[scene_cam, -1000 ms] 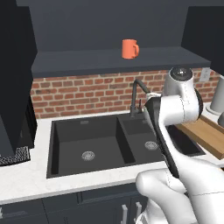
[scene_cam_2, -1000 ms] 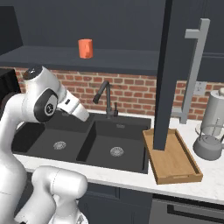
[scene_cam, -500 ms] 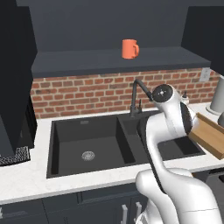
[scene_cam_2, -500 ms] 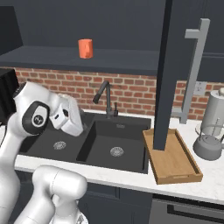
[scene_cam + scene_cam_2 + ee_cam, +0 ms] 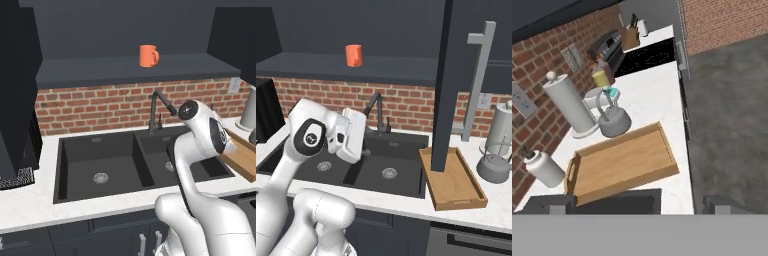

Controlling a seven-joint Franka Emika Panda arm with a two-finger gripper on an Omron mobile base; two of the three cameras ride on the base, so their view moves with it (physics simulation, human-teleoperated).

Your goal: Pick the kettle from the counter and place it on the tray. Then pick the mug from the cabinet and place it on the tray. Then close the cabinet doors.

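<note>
The grey kettle (image 5: 614, 121) (image 5: 495, 167) stands on the white counter (image 5: 649, 95) just beyond the far long side of the wooden tray (image 5: 624, 162) (image 5: 453, 175). Nothing lies on the tray. My gripper (image 5: 639, 202) is open with nothing between its fingers, and it looks down across the tray toward the kettle from over the sink. Its white hand (image 5: 351, 134) hangs over the black sink, well left of the tray. The orange mug (image 5: 148, 55) (image 5: 353, 55) stands on the shelf of the open cabinet (image 5: 125, 70). One cabinet door (image 5: 448, 85) stands swung out above the tray.
A tall pale cylinder (image 5: 569, 107) and a small white soap bottle (image 5: 544, 167) stand by the brick wall beside the tray. A black faucet (image 5: 157, 107) rises behind the double sink (image 5: 100, 165). A yellowish bottle (image 5: 602, 77) and a stove lie beyond the kettle.
The arm has swung down and folded over the sink, and the hand has turned to the right toward the tray. The jaws stay open. Kettle, tray and mug have not moved.
</note>
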